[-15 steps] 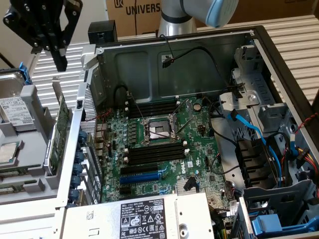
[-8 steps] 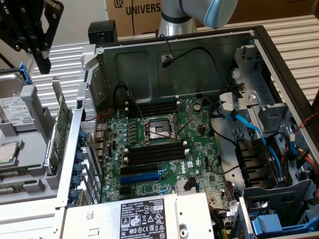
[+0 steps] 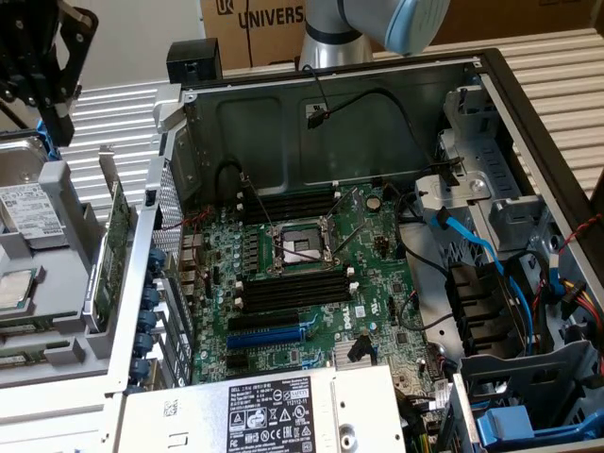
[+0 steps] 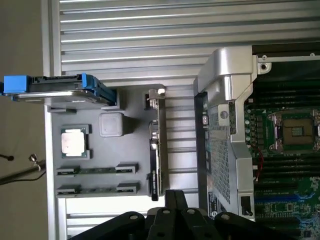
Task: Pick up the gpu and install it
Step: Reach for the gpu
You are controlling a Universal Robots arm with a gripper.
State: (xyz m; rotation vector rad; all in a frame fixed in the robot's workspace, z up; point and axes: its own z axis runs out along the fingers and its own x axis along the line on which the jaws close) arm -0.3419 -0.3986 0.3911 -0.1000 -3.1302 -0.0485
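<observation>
Hanging over a grey plastic parts tray (image 4: 132, 150), the robot's black gripper (image 4: 174, 196) has its fingers pressed together with nothing between them. The gpu (image 4: 159, 142), a small green circuit card with a silver metal end bracket, stands on its long edge at the side of the tray nearest the open grey steel computer case (image 4: 225, 100), just beside the case's outer wall. The wrist view catches the card edge-on as a thin dark strip, so its cooler is hard to make out. The gripper's tips are near one end of the card, but I cannot tell whether they touch it.

Elsewhere on the tray lie a square silver processor chip (image 4: 75, 142), a hard drive in a blue bracket (image 4: 60, 90) and two long thin memory sticks (image 4: 95, 170).

Inside the case sits a large green motherboard (image 3: 311, 274), with blue cables (image 3: 472, 245) looping at the exterior view's right. A silver power supply with a black label (image 3: 274, 411) is cut off at the lower edge. The arm's silver and pale blue joint (image 3: 377, 28) is cut off at the top, in front of a cardboard box (image 3: 255, 24) whose lettering is only partly readable.
</observation>
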